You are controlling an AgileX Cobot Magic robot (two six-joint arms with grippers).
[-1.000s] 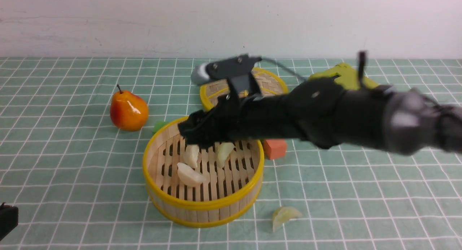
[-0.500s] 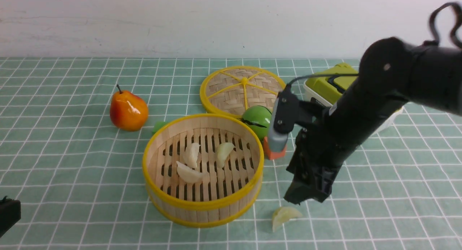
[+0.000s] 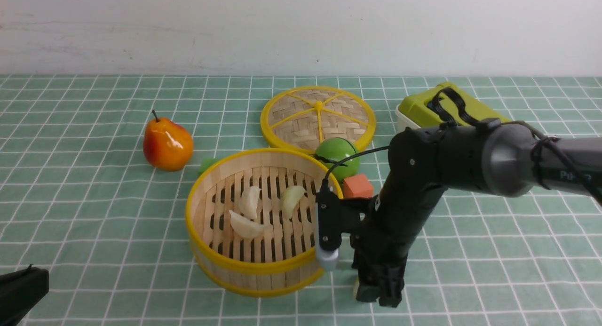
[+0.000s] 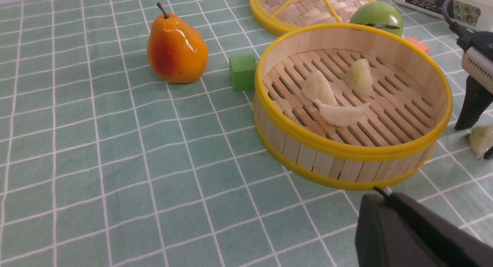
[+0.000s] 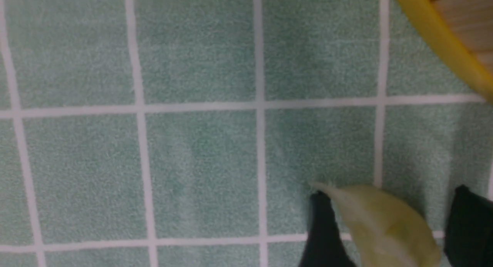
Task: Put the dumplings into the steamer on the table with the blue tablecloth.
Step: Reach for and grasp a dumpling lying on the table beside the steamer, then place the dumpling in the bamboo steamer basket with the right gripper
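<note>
The bamboo steamer (image 3: 263, 265) stands mid-table on the blue tablecloth (image 3: 94, 213). Three dumplings lie on its slats (image 3: 249, 201) (image 3: 292, 197) (image 3: 244, 226). A further dumpling (image 5: 381, 224) lies on the cloth just right of the steamer's front. My right gripper (image 3: 378, 295) is lowered over it, pointing straight down. In the right wrist view the right gripper (image 5: 391, 205) is open around this dumpling: one finger (image 5: 323, 232) touches it and the other (image 5: 468, 224) stands a little apart. My left gripper (image 4: 385, 209) is shut and empty, raised near the front left corner (image 3: 23, 286).
A pear (image 3: 168, 145) sits left of the steamer with a green block (image 3: 207, 165) beside it. Behind the steamer are a flat woven lid (image 3: 318, 116), a green apple (image 3: 337, 153) and an orange block (image 3: 358, 186). A yellow-green box (image 3: 447, 105) stands at the back right.
My right arm swung from above the steamer to its right front and came down over the dumpling on the cloth. The left gripper barely moved.
</note>
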